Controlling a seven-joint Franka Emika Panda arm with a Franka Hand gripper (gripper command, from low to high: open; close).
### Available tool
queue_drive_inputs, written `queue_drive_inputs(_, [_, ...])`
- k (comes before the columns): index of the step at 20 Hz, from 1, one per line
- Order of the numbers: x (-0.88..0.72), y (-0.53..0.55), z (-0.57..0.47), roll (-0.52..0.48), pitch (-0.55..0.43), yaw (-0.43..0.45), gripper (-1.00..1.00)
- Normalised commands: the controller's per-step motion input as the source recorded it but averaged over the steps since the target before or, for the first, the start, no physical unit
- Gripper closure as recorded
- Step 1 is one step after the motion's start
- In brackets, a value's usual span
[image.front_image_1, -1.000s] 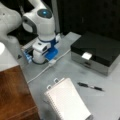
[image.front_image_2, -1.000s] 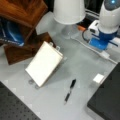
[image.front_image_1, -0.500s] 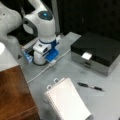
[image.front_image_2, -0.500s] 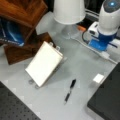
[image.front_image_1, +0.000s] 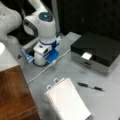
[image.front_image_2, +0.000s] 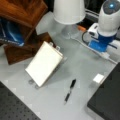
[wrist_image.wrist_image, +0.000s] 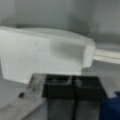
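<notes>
Off to the tool's left in a front view, a wood shelf (image.front_image_1: 12, 95) is sitting by the table (image.front_image_1: 105, 105). The arm (image.front_image_1: 43, 25) is folding down over its base, so the tool (wrist_image.wrist_image: 73, 83) is hanging low, close to the table. In the wrist view its dark fingers (wrist_image.wrist_image: 58, 86) are pressing together with nothing between them. Just ahead of the fingertips, not touching as far as I can tell, a white block (wrist_image.wrist_image: 42, 60) is lying, with a cable (wrist_image.wrist_image: 107, 55) leaving its right end. It is looking like smooth, stiff plastic, probably light and a bit slippery, and the cable would likely be tugging back. The flat long sides seem the best place to take hold. Further right of the tool, a notepad (image.front_image_1: 67, 102), a pen (image.front_image_1: 90, 86) and a black box (image.front_image_1: 97, 52) are lying well apart from it.
</notes>
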Motion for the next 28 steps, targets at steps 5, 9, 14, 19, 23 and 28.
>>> queue_drive_inputs(5, [-0.57,-0.16,-0.36,0.128,-0.427,0.031,1.00])
queue_drive_inputs(9, [-0.62,-0.19,-0.37,0.127,-0.444,0.033,1.00])
queue_drive_inputs(14, [-0.66,-0.21,-0.40,0.133,-0.471,0.040,1.00])
queue_drive_inputs(19, [-0.70,-0.19,-0.45,0.132,-0.488,0.045,1.00])
queue_drive_inputs(23, [-0.80,-0.15,-0.50,0.129,-0.503,0.042,1.00])
queue_drive_inputs(28, [-0.91,-0.12,-0.47,0.125,-0.444,0.034,1.00])
